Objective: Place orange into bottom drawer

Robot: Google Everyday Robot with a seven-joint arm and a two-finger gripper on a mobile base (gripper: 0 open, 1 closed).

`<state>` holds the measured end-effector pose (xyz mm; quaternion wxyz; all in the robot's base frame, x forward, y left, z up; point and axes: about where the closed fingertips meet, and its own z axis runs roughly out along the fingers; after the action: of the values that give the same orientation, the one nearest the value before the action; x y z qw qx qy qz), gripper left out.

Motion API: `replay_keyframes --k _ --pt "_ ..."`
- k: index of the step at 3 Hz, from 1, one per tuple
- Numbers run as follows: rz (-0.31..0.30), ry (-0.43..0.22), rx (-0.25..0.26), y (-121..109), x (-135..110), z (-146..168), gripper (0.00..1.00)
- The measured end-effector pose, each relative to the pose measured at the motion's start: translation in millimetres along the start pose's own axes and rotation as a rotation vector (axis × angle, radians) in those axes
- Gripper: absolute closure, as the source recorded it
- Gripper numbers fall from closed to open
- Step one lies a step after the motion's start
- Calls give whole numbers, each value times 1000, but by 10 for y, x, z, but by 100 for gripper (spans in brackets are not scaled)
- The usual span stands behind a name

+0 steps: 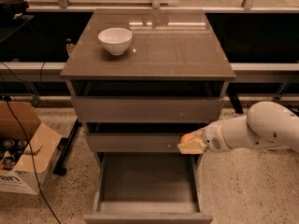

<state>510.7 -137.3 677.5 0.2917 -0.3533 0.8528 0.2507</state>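
Observation:
The orange (187, 137) shows as a small orange patch held in my gripper (190, 144), whose pale fingers are shut on it. The gripper comes in from the right on a white arm (261, 129) and sits in front of the middle drawer's right end, just above the back right corner of the bottom drawer (148, 181). The bottom drawer is pulled open, and what shows of its grey inside is empty. Most of the orange is hidden by the fingers.
A white bowl (115, 40) stands on the cabinet top (177, 50) at the back left. The top drawer (147, 108) and middle drawer (133, 142) are slightly out. A cardboard box (21, 153) with cables lies on the floor at left.

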Motion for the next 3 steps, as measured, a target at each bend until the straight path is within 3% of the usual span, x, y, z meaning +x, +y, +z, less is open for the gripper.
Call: replay_keyframes --k 1,2,3 --pt "11 32 -30 -67 248 427 100" --pt "69 29 -73 -175 638 933 100" --pt "172 -10 -114 -403 1100 1471 100"
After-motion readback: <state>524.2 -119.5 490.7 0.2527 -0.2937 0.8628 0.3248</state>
